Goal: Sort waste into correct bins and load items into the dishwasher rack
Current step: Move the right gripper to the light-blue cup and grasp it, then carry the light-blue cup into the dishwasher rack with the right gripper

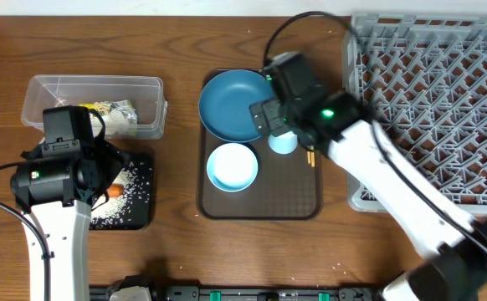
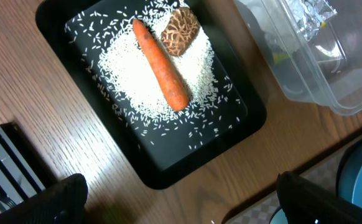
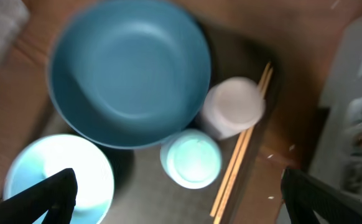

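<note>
- While its jaws stand spread wide with nothing between them, the left gripper (image 2: 181, 185) hangs over the black tray (image 2: 246, 118), whose near corner lies just ahead of the gap.
- Further ahead, the orange carrot (image 2: 161, 65) lies on white rice (image 2: 128, 78), with the brown food lump (image 2: 180, 31) touching it.
- Beyond the right finger sits the clear tub (image 2: 311, 68), holding the snack wrapper (image 1: 110, 113).
- The right gripper (image 3: 180, 180) is likewise released and empty.
- Just ahead of its gap stands the light blue cup (image 3: 191, 158). The whitish cup (image 3: 234, 106) and chopsticks (image 3: 240, 155) are ahead-right, the dark blue dish (image 3: 128, 74) is ahead, the light blue bowl (image 3: 56, 168) is by the left finger, and the grey rack (image 3: 361, 112) is far right.
</note>
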Motion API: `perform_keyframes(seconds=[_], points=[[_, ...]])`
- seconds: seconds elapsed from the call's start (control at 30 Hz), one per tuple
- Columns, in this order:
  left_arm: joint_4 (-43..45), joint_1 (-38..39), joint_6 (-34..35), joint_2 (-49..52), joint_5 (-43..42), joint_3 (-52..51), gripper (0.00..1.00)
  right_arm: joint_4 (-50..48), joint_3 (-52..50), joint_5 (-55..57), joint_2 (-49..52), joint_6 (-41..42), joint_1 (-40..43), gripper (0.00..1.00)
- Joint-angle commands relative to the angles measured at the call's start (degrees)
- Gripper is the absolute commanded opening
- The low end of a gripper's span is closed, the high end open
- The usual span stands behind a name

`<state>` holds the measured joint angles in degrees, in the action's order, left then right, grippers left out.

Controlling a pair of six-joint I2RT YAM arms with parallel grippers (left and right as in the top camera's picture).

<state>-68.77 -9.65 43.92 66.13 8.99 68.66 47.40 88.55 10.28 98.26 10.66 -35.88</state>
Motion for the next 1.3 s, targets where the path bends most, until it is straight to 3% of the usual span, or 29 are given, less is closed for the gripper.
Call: perform_keyframes(seconds=[0.0,0.17,0.47,0.87,1.0,1.27], points=[[-0.2,-0.3,0.9,0.1,0.7,-0.2,0.98,1.4,0.9,-1.6,3.3,5.5,-0.3,0.99],[-0.2,-0.3,0.9,0.1,0.7,-0.2,0.98,4.3,0.9,-1.7,8.2,10.6,-0.3,0.99],[-0.2,-0.3,0.9,0.1,0.7,-0.2,0.98,3.8,0.9,-1.2,16.0,12.5,0.5,0.99],[-0.2,-0.3,0.9,0.1,0.7,-0.2,0.98,4.1,0.9,-4.4,16.8,13.9,5.4,0.99],[-0.2,-0.3,0.9,0.1,0.7,-0.2,0.98,3.7,0.9,-4.7,16.8,13.9,5.6,0.88],[-0.2,-0.3,0.9,0.1,0.7,-0.2,0.98,2.3,0.9,-4.5,16.8,14.0,5.4,0.75]])
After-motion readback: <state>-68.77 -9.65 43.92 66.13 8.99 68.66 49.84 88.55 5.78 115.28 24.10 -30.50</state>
